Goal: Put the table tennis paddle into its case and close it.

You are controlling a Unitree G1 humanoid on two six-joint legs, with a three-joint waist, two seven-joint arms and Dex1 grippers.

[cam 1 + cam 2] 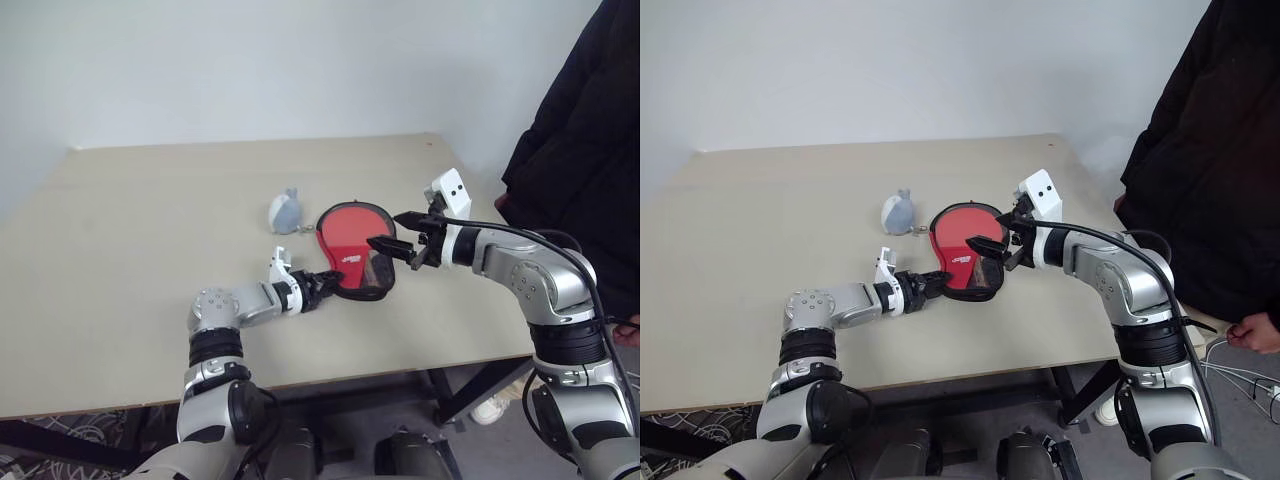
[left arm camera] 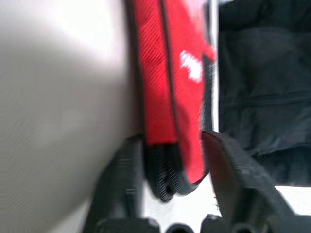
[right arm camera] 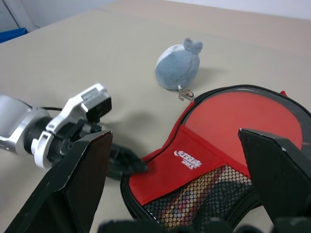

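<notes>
The case (image 1: 352, 250) is seen lying flat on the beige counter (image 1: 150, 220), with its red panel and clear plastic side facing up and a black mesh pocket at its narrow end. The red face of the paddle (image 3: 252, 119) can be seen through the clear plastic, so the paddle is inside the case; its handle cannot be made out clearly. The left gripper (image 1: 322, 283) is placed at the narrow end of the case, low over the counter, and its two black fingers (image 2: 121, 184) are drawn narrow, one on each side of the black zip edge of the case. In the left wrist view the case edge lies between them and the fingers appear to touch it, but they are still closing and the edge is not yet gripped. The right gripper (image 1: 395, 232) is held above the case, just over the mesh pocket, and its fingers (image 3: 80, 179) are spread wide with nothing between them; they are apart from the case. A small pale blue-grey soft toy (image 1: 286, 211) stands on the counter beyond both grippers, just beside the round end of the case. A person in a dark jacket (image 1: 580, 140) is seen at the counter's edge, on the far side of the right gripper.
</notes>
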